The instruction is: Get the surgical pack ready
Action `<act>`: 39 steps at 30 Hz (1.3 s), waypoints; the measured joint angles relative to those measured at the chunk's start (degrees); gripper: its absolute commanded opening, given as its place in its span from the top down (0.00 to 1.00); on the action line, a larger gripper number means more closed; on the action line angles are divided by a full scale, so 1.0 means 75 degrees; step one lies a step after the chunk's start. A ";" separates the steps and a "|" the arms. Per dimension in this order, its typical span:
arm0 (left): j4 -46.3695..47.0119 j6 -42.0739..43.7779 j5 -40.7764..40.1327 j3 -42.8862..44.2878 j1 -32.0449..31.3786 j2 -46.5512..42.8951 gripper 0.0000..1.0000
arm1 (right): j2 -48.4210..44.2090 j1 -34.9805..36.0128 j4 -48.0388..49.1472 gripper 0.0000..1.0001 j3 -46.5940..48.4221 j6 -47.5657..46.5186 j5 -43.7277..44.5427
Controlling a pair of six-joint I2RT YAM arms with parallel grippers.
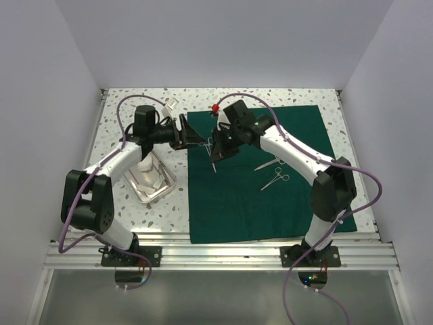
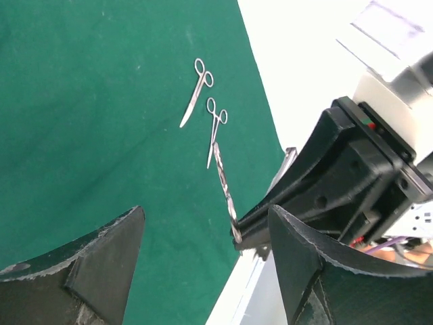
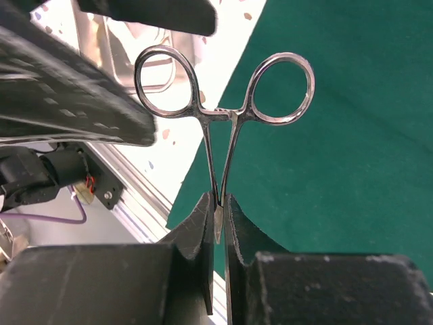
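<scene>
The dark green drape lies flat on the table. My right gripper is shut on the tip of steel forceps and holds them in the air over the drape's left edge, ring handles away from the wrist. In the left wrist view the same forceps stick out of the right gripper's black fingers. My left gripper stands open close beside them, with a ring handle between its fingers. Two more scissor-like instruments lie on the drape. The metal tray sits left of the drape with a white pad in it.
A white part and a small red one sit on the arms near the wrists, over the back of the speckled table. White walls close in the left, back and right. An aluminium rail runs along the near edge, by the arm bases.
</scene>
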 measured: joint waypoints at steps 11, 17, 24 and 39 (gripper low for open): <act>0.0318 -0.0694 0.0128 -0.0082 -0.0038 0.0271 1.00 | 0.0379 0.0341 -0.0017 0.62 0.0714 -0.0023 0.0117; -0.1550 0.0644 -0.1093 0.0233 0.0472 0.0233 1.00 | 0.1084 -0.0146 -0.1090 0.39 0.1061 0.0664 0.1061; -0.3640 0.1912 -0.3640 0.0192 0.2078 -0.0702 1.00 | 0.0947 -0.2509 -0.1466 0.43 -0.1011 0.2393 0.2352; -0.4736 0.2582 -0.5062 0.0519 0.2069 0.0589 0.60 | 0.1833 -0.2734 -0.1545 0.53 -0.0032 0.4348 0.3756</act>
